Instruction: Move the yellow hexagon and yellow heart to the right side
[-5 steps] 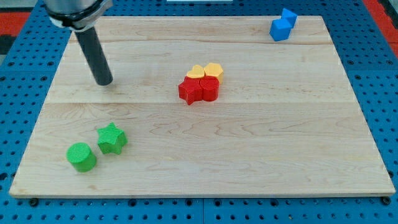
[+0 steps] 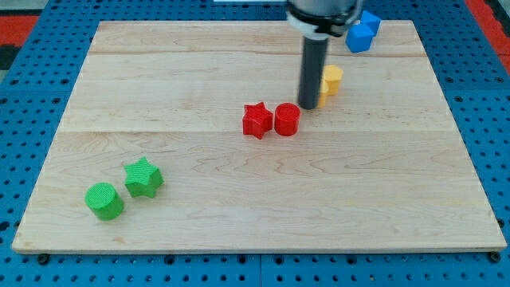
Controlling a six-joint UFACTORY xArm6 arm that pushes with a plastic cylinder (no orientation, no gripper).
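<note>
Green cylinder [image 2: 104, 200] and green star [image 2: 143, 177] sit nearest, low at the view's left of the wooden board [image 2: 239, 215]. Further up, near the middle, red star [image 2: 256, 120] and red cylinder [image 2: 286, 119] stand side by side. My tip [image 2: 308, 105] is just above-right of the red cylinder — I have no jaws, only a rod. Behind it shows a yellow block [image 2: 331, 80], shape unclear, perhaps both yellows. Farthest — two blue blocks [image 2: 362, 33].

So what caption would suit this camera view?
My tip pushes a yellow block rightward, near the red cylinder.
</note>
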